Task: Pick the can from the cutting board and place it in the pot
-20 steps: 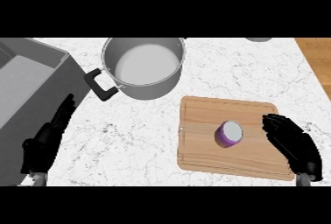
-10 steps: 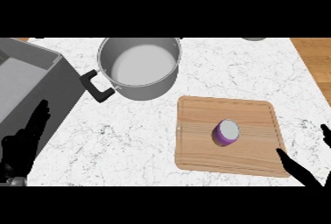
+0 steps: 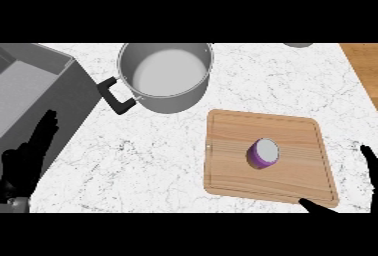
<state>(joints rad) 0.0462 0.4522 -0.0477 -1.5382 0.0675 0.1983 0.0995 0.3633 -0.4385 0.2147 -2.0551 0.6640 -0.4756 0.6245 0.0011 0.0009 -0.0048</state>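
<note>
A purple can (image 3: 263, 153) with a pale lid lies on the wooden cutting board (image 3: 236, 170), at about the board's middle. The grey pot (image 3: 168, 75) with a black handle stands behind and to the left of the board, with nothing showing inside it. My right hand (image 3: 368, 161) shows only as dark fingertips at the right edge and the board's near right corner, apart from the can. My left hand (image 3: 26, 160) is at the lower left with straight fingers pointing up, holding nothing.
A grey sink basin (image 3: 33, 95) fills the upper left, its rim beside the pot's handle. A wooden surface (image 3: 363, 62) borders the marble counter at the upper right. A small grey object (image 3: 299, 45) sits at the far top edge.
My right hand has drawn back from beside the can toward the lower right edge, mostly out of view. The left hand has shifted left and lower. The can has not moved.
</note>
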